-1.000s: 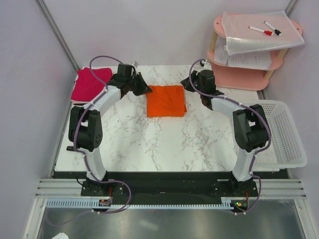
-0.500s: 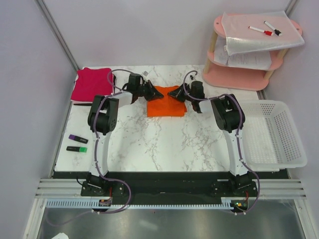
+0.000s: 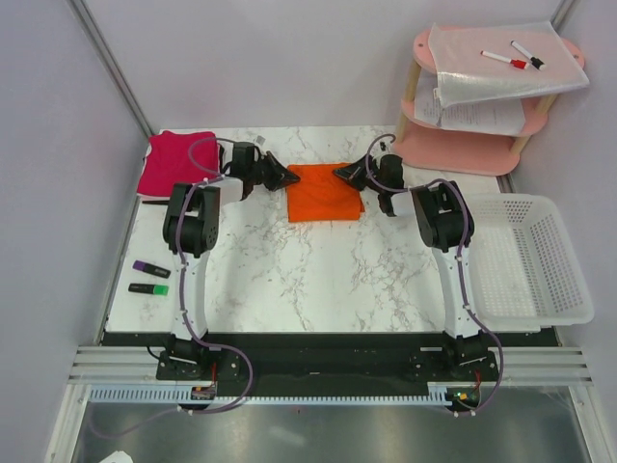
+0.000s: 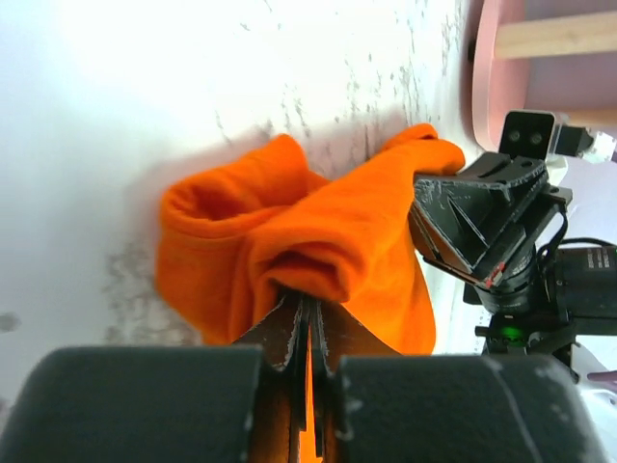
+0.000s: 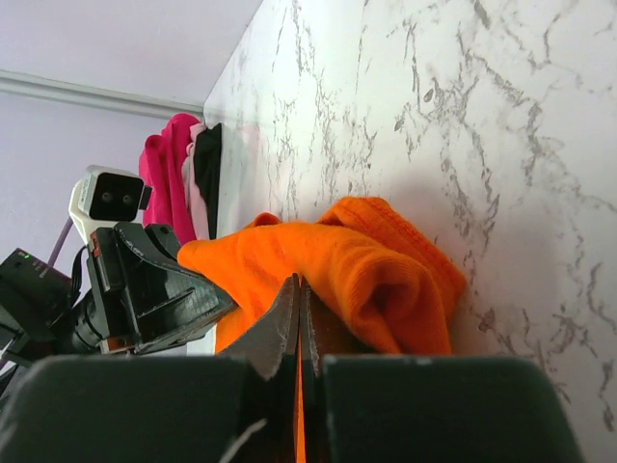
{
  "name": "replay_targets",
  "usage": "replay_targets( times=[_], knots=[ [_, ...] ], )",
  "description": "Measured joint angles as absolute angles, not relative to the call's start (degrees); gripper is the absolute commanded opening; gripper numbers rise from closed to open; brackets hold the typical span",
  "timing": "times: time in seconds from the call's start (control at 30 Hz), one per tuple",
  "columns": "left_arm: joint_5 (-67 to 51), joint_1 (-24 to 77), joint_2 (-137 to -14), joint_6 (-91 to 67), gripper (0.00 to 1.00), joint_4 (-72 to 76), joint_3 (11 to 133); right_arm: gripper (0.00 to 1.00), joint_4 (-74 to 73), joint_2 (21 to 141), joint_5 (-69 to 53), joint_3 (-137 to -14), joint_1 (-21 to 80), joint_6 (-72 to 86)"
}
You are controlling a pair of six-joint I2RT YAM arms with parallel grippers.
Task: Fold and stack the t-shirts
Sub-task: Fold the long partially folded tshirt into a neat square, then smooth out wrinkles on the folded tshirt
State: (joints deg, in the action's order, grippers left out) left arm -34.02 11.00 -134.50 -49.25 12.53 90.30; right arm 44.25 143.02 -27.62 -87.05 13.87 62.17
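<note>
The folded orange t-shirt [image 3: 323,191] lies at the middle back of the marble table [image 3: 318,270]. My left gripper [image 3: 285,177] is shut on its left edge, cloth pinched between the fingers [image 4: 307,309]. My right gripper [image 3: 345,172] is shut on the right edge of that shirt [image 5: 376,275], and the cloth bunches up around both sets of jaws. The orange t-shirt [image 4: 318,241] lies on the table between the two grippers. The magenta-pink t-shirt [image 3: 174,162] lies folded at the table's back left corner, and it shows in the right wrist view as a pink edge [image 5: 174,174].
A purple marker [image 3: 151,269] and a green marker [image 3: 148,287] lie near the left edge. A white basket [image 3: 535,260] stands at the right. A pink two-tier shelf [image 3: 482,145] with paper sheets [image 3: 501,68] and pens stands at the back right.
Both arms swung inward to the orange t-shirt and both grippers have closed on its opposite edges. The shirt's edges are now lifted and bunched.
</note>
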Motion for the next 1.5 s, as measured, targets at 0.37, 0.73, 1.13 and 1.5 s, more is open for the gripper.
replay_targets(
  times=[0.37,0.73,1.13,1.5],
  knots=[
    [-24.95,11.51,-116.03,-39.42,0.37,2.02,80.25,0.01,38.35,135.5,-27.73,-82.74,14.13,57.17],
    [13.96,12.95,-107.72,-28.88,0.98,-30.72,94.7,0.07,24.84,112.44,-23.94,-78.72,18.11,43.38],
    [45.17,12.73,-131.96,-27.73,1.0,-60.18,113.47,0.11,15.33,108.6,-20.91,-68.79,18.17,36.82],
    [53.45,11.62,-138.3,-24.67,1.0,-64.18,122.43,0.11,16.34,108.81,-22.94,-66.32,17.85,37.28]
  ],
)
